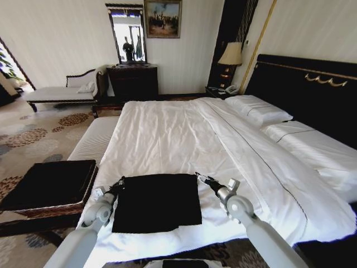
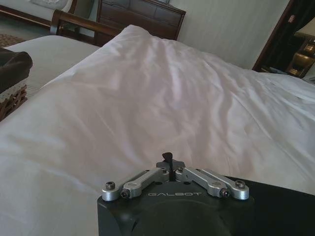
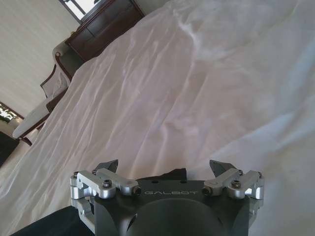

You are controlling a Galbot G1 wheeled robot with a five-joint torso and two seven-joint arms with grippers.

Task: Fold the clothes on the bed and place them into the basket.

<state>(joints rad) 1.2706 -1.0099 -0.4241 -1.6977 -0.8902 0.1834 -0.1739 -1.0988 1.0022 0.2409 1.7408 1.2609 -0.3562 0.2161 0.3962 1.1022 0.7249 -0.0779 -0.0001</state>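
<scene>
You are looking at the black T-shirt (image 1: 157, 202) lying folded into a rough square on the near edge of the bed (image 1: 184, 139), with both arms reaching to its far corners. Your left gripper (image 2: 169, 162) is sitting clenched at the far-left corner, a sliver of dark cloth showing at its tips. Your right gripper (image 3: 167, 169) is hanging released over the far-right corner, fabric lying between its spread fingers. The basket (image 1: 50, 187) is waiting off to the left, so the left arm is nearer it.

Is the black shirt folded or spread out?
Folded: the black shirt lies as a compact rectangle on the bed, no sleeves showing.
</scene>
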